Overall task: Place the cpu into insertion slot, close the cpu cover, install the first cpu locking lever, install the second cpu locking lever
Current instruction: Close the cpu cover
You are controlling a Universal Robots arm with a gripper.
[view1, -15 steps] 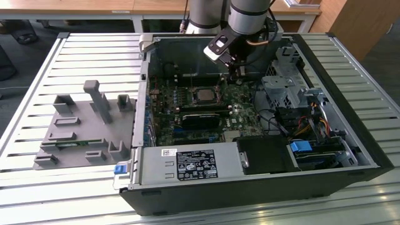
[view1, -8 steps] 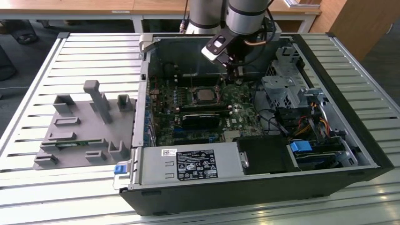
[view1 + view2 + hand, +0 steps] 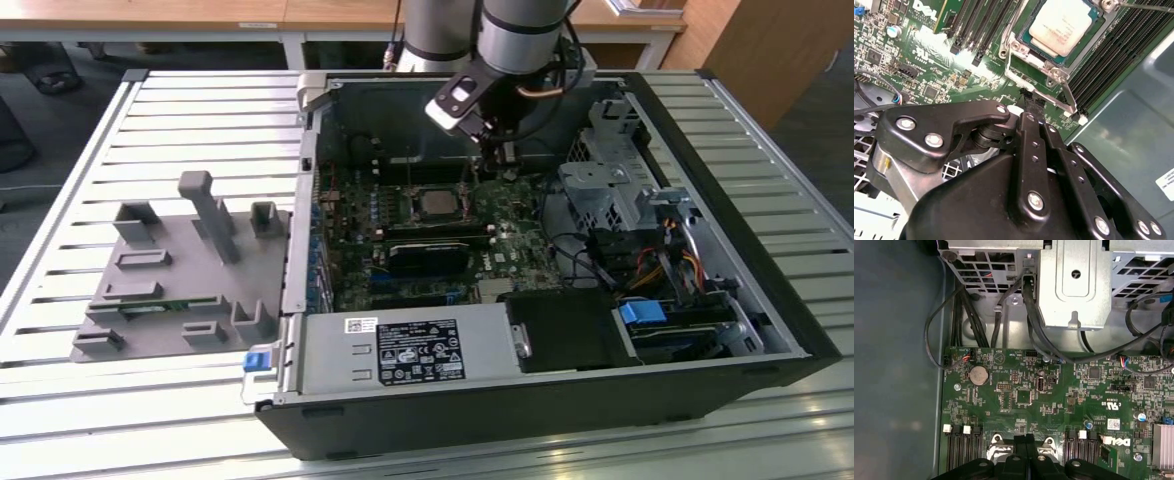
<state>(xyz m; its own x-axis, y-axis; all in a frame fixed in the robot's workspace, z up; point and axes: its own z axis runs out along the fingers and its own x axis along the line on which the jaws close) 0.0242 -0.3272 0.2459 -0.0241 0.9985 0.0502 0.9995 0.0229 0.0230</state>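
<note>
The cpu, with a pale silvery top, lies flat in the insertion slot, whose dark rim shows around it on the green board. The cpu cover is a thin silver frame standing open beside the chip. A thin silver locking lever runs along the socket's near side. My gripper hovers just beside that corner of the socket. It is shut with its black fingers pressed together, and I see nothing between them.
Long black memory slots flank the socket on both sides. A metal drive cage and black cables lie past the board's edge. The case wall stands close by. A grey fixture sits outside the case.
</note>
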